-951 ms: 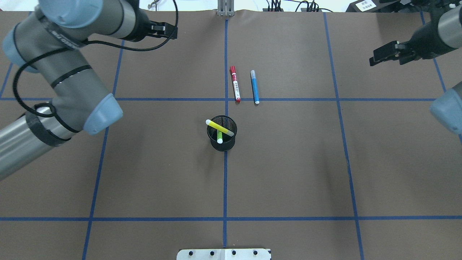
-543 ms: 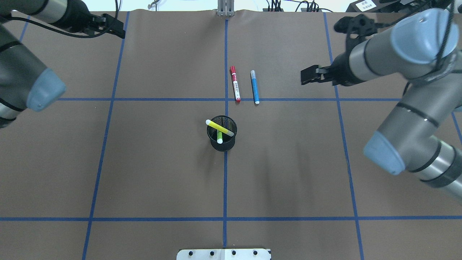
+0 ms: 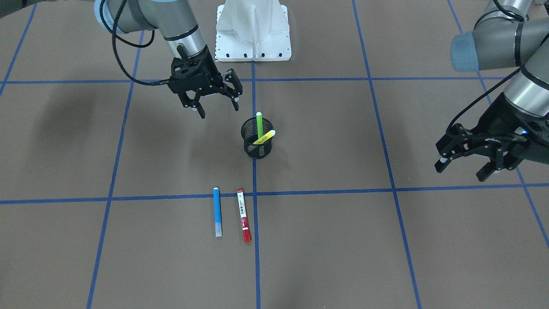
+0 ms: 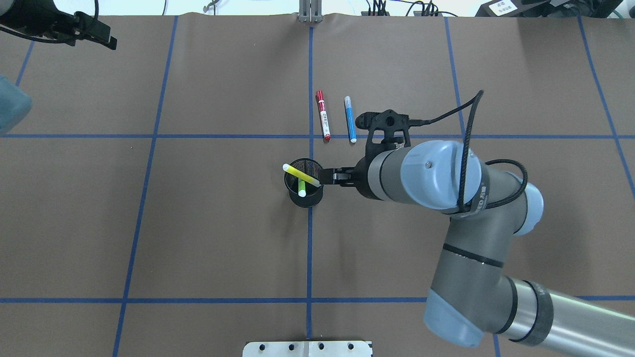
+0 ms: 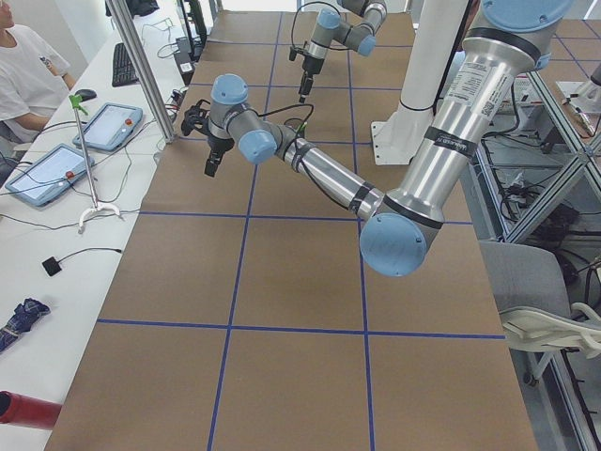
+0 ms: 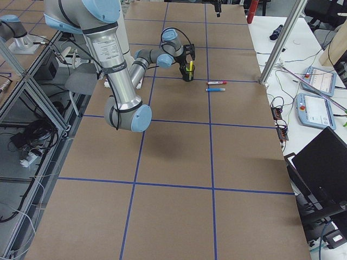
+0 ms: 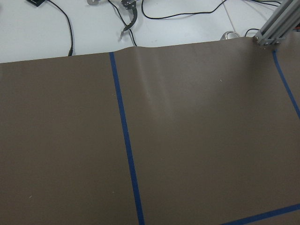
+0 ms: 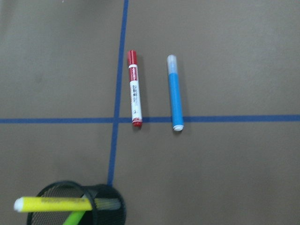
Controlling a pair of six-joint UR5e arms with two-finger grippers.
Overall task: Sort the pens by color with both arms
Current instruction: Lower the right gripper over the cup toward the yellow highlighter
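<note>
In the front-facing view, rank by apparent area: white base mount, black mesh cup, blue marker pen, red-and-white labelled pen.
1. White base mount
2. Black mesh cup
3. Blue marker pen and red-and-white labelled pen: look alike

Nothing can be read outright. The red-and-white pen [image 8: 134, 96] lying on the table carries a white label with a column of small dark print along its barrel, too fine to make out in any view. The yellow pen [image 8: 54, 204] shows faint dark marks along its side, also illegible. A white card [image 4: 502, 7] beyond the table's far edge bears two short lines of dark characters, blurred. A pale strip on the left arm [image 5: 451, 122] has tiny print, unreadable.
</note>
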